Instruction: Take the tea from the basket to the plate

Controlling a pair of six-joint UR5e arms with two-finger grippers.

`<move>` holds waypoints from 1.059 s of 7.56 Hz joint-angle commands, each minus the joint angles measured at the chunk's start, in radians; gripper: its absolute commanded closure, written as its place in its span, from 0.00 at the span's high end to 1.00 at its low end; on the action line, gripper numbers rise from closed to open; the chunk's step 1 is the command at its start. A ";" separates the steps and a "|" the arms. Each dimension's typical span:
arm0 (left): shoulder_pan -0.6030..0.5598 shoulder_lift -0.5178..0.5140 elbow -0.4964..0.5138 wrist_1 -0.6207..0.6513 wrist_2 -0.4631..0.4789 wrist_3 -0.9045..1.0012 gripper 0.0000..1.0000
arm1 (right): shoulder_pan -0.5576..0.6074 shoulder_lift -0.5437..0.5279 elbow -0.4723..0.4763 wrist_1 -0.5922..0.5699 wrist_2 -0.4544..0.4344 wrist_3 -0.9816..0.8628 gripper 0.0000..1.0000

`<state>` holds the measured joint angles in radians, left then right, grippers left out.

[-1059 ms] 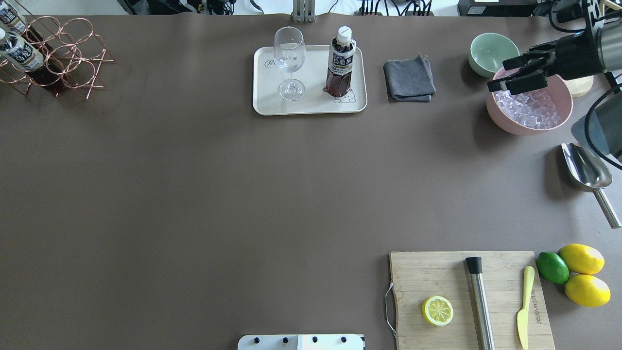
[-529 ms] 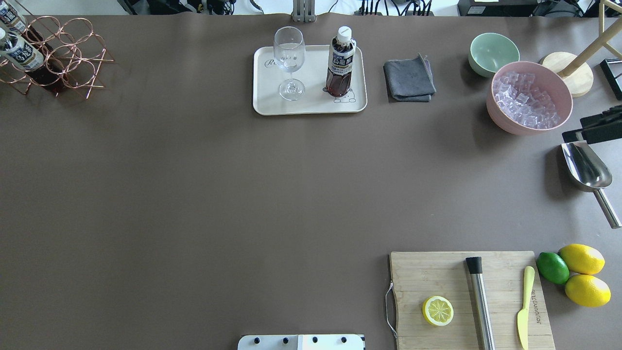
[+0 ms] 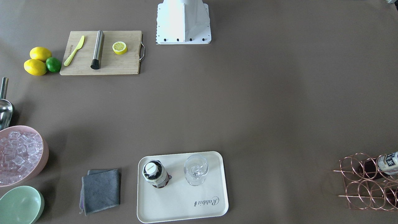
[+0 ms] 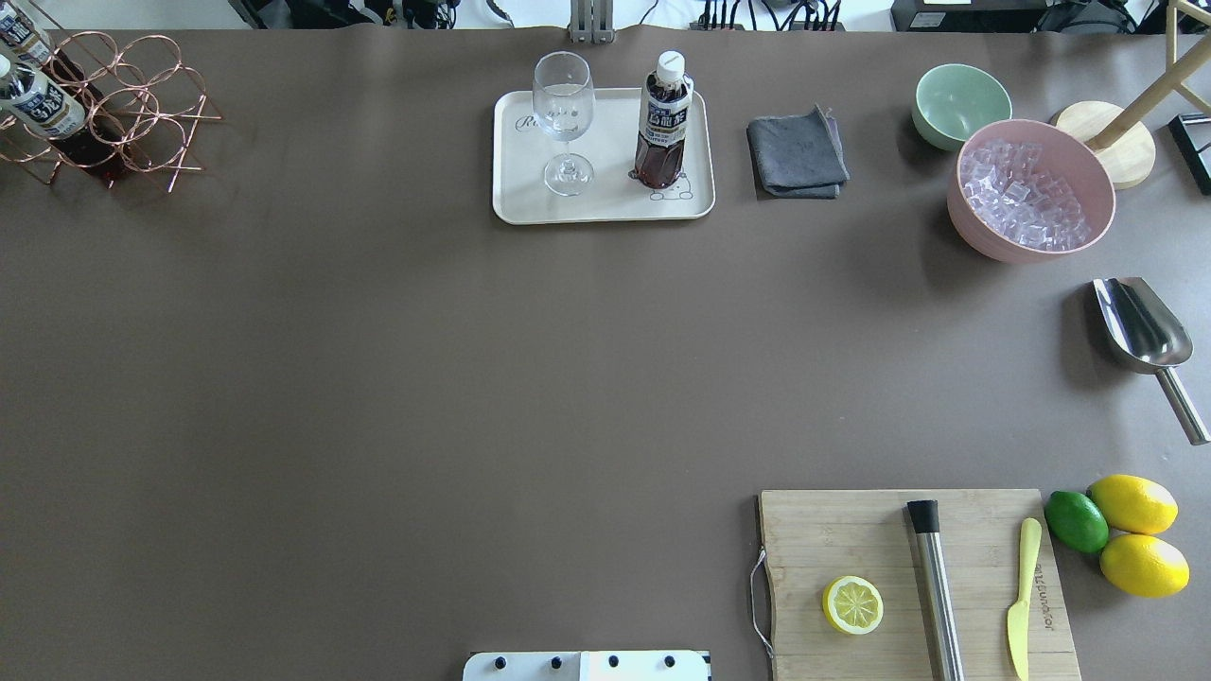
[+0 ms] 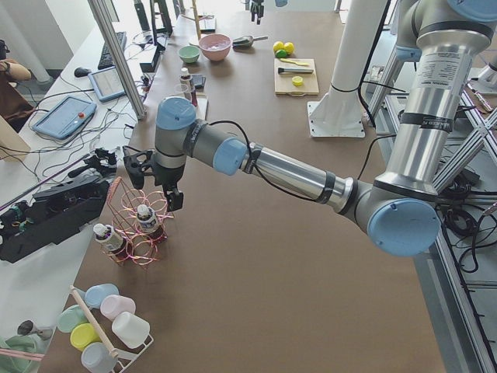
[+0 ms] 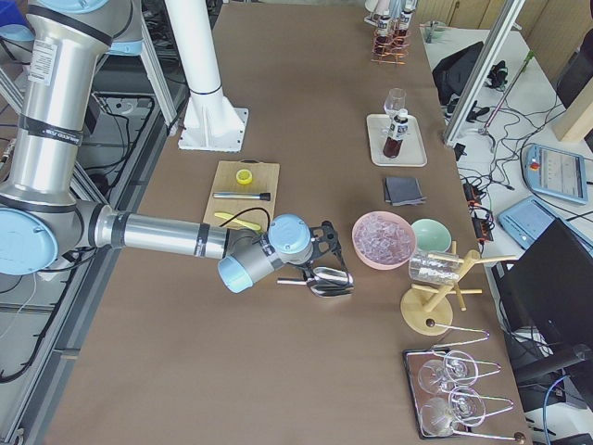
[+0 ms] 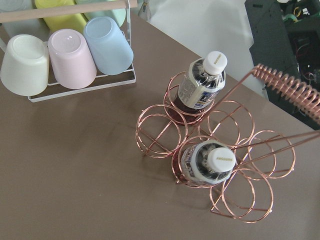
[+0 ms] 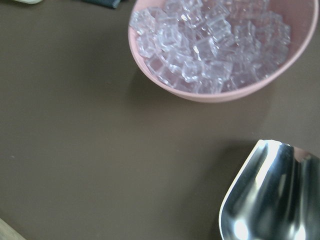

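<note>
brown tabletop [image 4: 378, 378], seen from the robot's side. cream plate [image 4: 615, 180] sat at the middle of the tabletop's far edge. it carried a wine glass [image 4: 564, 113] at its left end and one upright tea [image 4: 662, 128] at its right end, beside the bear drawing. copper basket [image 4: 132, 109] stood at the far left corner, with two other bottles [image 7: 209, 162] in its cells. left pincer [image 5: 153, 185] hung over the basket. right pincer [image 6: 326, 241] was close by the steel scoop [image 4: 1140, 326] at the right edge. both pincers were spread wide.
</note>
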<state>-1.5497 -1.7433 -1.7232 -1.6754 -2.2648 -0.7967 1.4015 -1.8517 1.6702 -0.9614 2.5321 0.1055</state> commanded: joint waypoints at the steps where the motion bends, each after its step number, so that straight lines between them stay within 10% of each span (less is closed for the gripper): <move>1: -0.041 0.071 0.016 0.006 -0.024 0.339 0.98 | 0.122 0.012 0.002 -0.438 -0.080 -0.272 1.00; 4: -0.087 0.233 0.031 0.000 -0.221 0.463 0.98 | 0.140 0.139 -0.012 -0.707 -0.176 -0.297 1.00; 8: -0.086 0.266 0.065 0.002 -0.209 0.603 0.98 | 0.131 0.203 -0.037 -0.715 -0.176 -0.208 1.00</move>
<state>-1.6362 -1.4838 -1.6693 -1.6715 -2.4748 -0.2116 1.5357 -1.6593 1.6369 -1.6774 2.3557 -0.1152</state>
